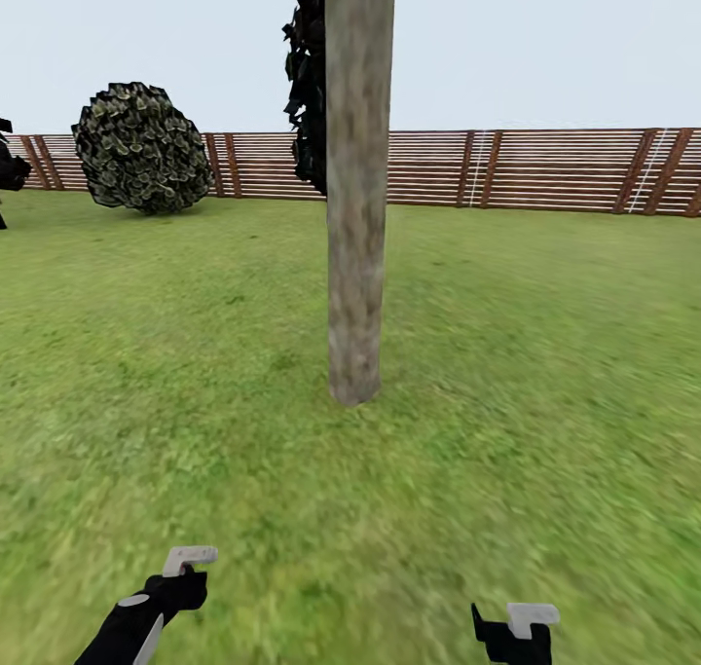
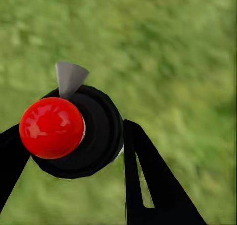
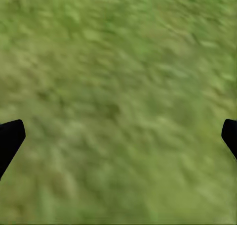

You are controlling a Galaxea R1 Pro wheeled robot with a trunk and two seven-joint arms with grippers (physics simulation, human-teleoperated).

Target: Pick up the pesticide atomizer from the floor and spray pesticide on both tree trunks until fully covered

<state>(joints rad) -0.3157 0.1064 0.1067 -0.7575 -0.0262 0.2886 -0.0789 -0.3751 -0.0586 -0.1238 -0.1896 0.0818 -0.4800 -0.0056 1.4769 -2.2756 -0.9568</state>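
Head view: lawn [image 1: 545,373] runs from the robot to the fence [image 1: 545,168], and 1 trunk [image 1: 358,188] stands straight ahead, its base planted in the grass. A round shrub [image 1: 141,147] sits well to the trunk's left, against the fence, and a dark narrow tree [image 1: 310,81] stands just behind the trunk.

Both arms hang low on the near side of the trunk. The left gripper [image 2: 69,151] is clamped around the atomizer [image 2: 74,131]: black fingers [image 2: 153,185] press the black body on 2 sides, the red ball top faces the wrist camera, and a grey nozzle tip juts out past it. The right gripper [image 3: 118,136] stands spread wide with nothing between its fingers, just grass below it.

No white mist is visible and the trunk looks bare, so I judge spraying has not begun on this tree.

Risks from here:
- The nozzle seems aimed at the grass rather than the trunk; spray released now would likely land on the ground.
- The trunk is tall, so a fixed aim may coat 1 band and leave the rest uncovered.
- The atomizer is round and smooth; swinging the arm up fast could twist it in the grip.
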